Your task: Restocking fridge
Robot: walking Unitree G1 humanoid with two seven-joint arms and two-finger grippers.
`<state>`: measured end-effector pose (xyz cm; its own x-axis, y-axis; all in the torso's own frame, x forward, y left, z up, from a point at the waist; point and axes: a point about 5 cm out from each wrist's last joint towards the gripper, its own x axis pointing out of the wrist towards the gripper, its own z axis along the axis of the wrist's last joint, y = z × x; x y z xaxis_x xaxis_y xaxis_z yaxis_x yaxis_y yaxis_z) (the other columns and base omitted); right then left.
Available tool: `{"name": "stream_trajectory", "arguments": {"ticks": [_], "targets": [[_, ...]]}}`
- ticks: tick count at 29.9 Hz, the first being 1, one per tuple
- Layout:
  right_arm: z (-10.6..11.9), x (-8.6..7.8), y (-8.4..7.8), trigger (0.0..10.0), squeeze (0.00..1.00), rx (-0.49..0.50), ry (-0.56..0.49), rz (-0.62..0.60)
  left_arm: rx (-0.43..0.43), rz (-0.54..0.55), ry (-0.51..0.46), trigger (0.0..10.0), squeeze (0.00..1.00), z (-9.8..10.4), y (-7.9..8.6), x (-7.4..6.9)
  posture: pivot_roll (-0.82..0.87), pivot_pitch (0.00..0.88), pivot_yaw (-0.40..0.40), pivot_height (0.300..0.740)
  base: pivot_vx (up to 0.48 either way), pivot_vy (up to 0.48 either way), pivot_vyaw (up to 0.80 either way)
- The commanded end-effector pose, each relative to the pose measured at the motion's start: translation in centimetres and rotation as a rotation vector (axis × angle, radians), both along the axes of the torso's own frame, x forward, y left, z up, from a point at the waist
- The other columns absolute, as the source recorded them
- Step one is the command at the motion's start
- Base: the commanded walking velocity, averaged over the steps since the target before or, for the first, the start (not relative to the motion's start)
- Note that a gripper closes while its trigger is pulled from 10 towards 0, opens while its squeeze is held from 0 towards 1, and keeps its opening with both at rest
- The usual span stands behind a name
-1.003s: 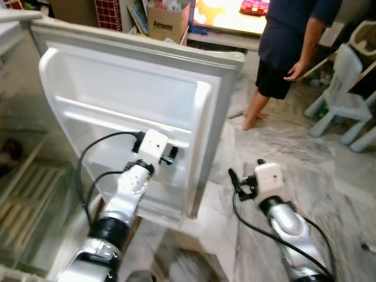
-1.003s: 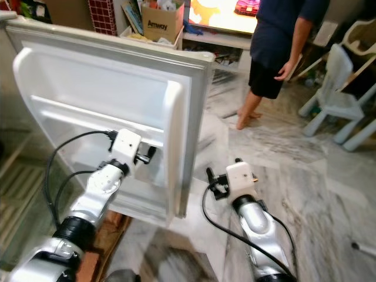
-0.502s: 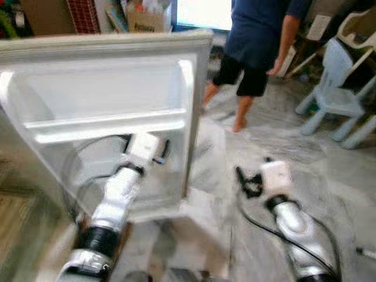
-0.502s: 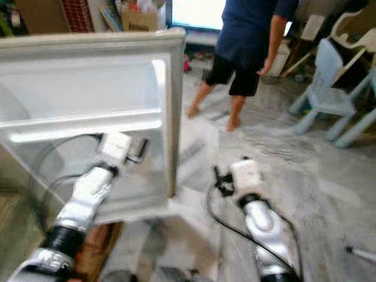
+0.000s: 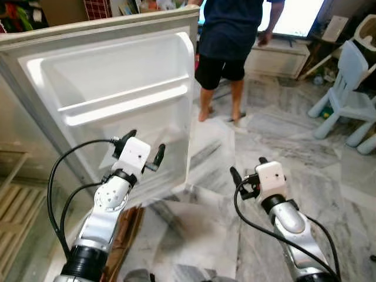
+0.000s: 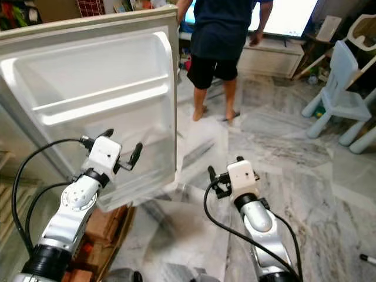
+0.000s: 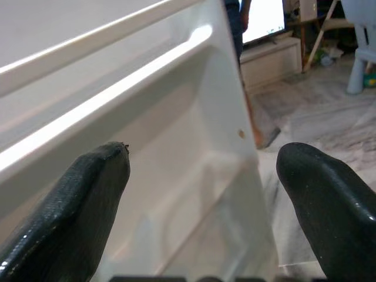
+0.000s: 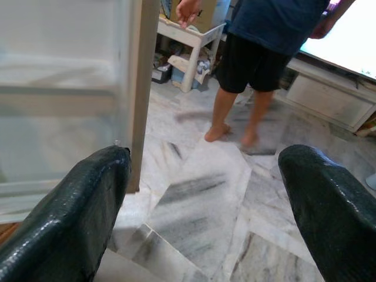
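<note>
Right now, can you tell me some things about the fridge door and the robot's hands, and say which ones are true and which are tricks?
1. The white plastic fridge door stands open. True.
2. The left end effector is clamped on a bottle. False: its black fingers are spread apart and hold nothing, in front of the door's inner side.
3. A person in a dark blue shirt and black shorts stands on the grey marble floor beyond the door. True.
4. The right end effector is pressed against the door. False: it is apart from the door, above the floor.
5. The door's white shelf rail is packed with jars. False: no jars show on it.
</note>
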<state>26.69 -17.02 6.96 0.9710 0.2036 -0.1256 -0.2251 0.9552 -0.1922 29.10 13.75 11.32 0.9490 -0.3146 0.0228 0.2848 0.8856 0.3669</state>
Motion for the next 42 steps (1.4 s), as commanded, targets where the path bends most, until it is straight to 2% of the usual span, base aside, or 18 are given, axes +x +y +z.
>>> {"name": "stream_trajectory", "arguments": {"ticks": [1, 4, 7, 16, 21, 27, 32, 36, 42], "targets": [[0.3, 0.6, -0.5, 10.0, 0.0, 0.001, -0.006, -0.039, 0.029, -0.016, 0.004, 10.0, 0.0, 0.3, 0.2, -0.4, 0.1, 0.088, -0.027, 0.74, 0.0, 0.0, 0.0], [0.5, 0.9, -0.5, 10.0, 0.0, 0.008, -0.01, -0.052, 0.018, 0.006, 0.014, 10.0, 0.0, -0.1, 0.7, -0.9, 0.1, 0.086, -0.028, 0.74, 0.0, 0.0, -0.17], [0.4, 1.1, -0.3, 10.0, 0.0, 0.006, -0.012, -0.055, 0.005, 0.047, 0.063, 10.0, 0.0, -1.3, 1.6, -1.7, 0.09, 0.091, -0.035, 0.74, 0.0, -0.276, -0.8], [0.6, 1.5, -0.1, 10.0, 0.0, 0.026, -0.026, -0.079, 0.0, 0.098, 0.089, 10.0, 0.0, -1.7, 2.8, -2.4, 0.08, 0.08, -0.034, 0.74, 0.15, -0.358, -0.8], [0.9, 1.9, 0.1, 10.0, 0.0, 0.04, -0.041, -0.087, -0.002, 0.11, 0.094, 10.0, 0.0, -1.8, 3.0, -2.1, 0.07, 0.063, -0.04, 0.74, 0.289, -0.345, -0.8], [1.2, 2.3, 0.4, 10.0, 0.0, 0.052, -0.059, -0.088, -0.003, 0.101, 0.056, 10.0, 0.0, -0.8, 2.6, -0.8, 0.08, 0.054, -0.054, 0.74, 0.288, -0.269, -0.8], [1.4, 2.5, 0.5, 10.0, 0.0, 0.06, -0.076, -0.094, -0.008, 0.098, 0.055, 10.0, 0.0, -0.7, 2.5, -0.7, 0.08, 0.052, -0.05, 0.74, 0.277, 0.0, -0.8], [1.5, 2.5, 0.6, 10.0, 0.0, 0.06, -0.082, -0.097, -0.025, 0.096, 0.061, 10.0, 0.0, -0.8, 2.4, -0.7, 0.08, 0.051, -0.046, 0.74, 0.266, 0.0, -0.8], [1.6, 2.5, 0.4, 10.0, 0.0, 0.063, -0.094, -0.105, -0.102, 0.126, 0.044, 10.0, 0.0, -0.6, 2.5, -0.7, 0.07, 0.047, -0.043, 0.74, 0.0, 0.0, -0.8]]}}
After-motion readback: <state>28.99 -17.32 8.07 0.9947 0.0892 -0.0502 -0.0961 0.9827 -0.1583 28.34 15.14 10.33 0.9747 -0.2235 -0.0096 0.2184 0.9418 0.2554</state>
